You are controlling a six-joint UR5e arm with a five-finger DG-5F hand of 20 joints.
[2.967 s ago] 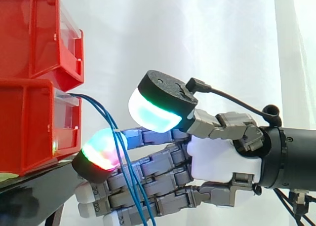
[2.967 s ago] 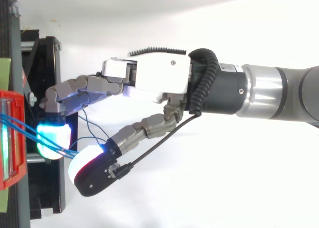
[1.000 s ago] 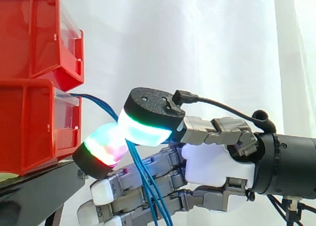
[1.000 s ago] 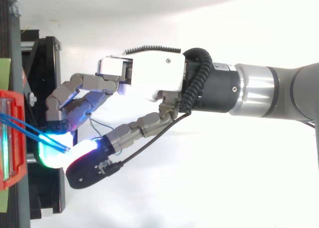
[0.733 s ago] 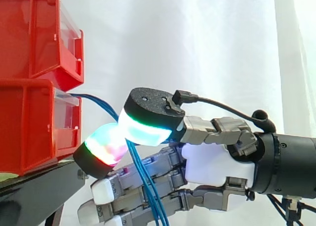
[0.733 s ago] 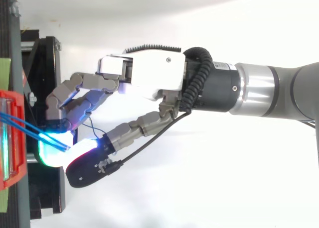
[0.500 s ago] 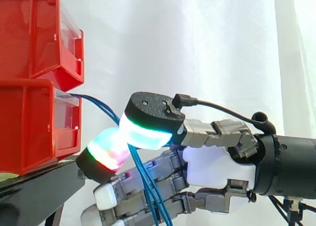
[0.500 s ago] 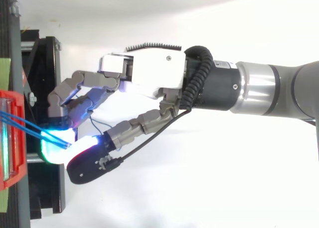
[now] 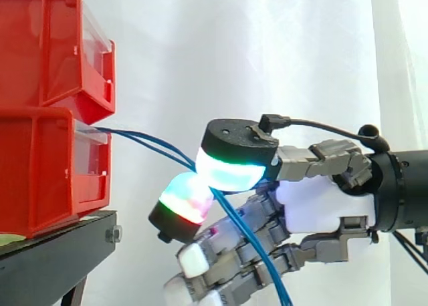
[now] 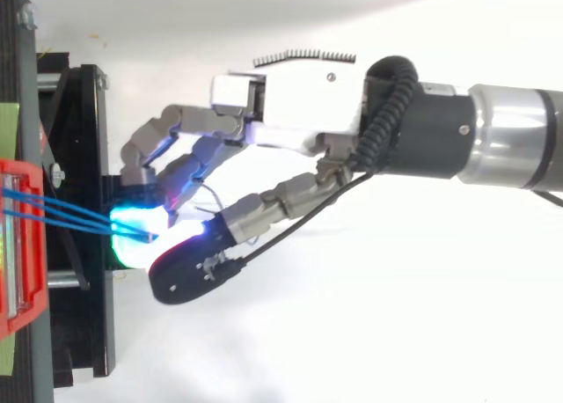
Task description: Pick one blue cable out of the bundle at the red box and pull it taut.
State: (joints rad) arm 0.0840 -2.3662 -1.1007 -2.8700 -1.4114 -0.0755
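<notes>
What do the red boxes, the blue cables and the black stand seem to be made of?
Red boxes: apparently moulded plastic, glossy, with smooth rims. Blue cables: probably wire in a smooth plastic sheath; they bend in soft curves. Black stand: likely coated metal, shiny, with sharp straight edges and a bolt.

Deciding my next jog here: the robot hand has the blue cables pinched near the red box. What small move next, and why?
Probably ease the robot hand a little away from the red box. Its pads pinch the blue cables, which bow slightly in the side view rather than run straight, so some slack seems left. Several strands enter the pinch, not one.
</notes>
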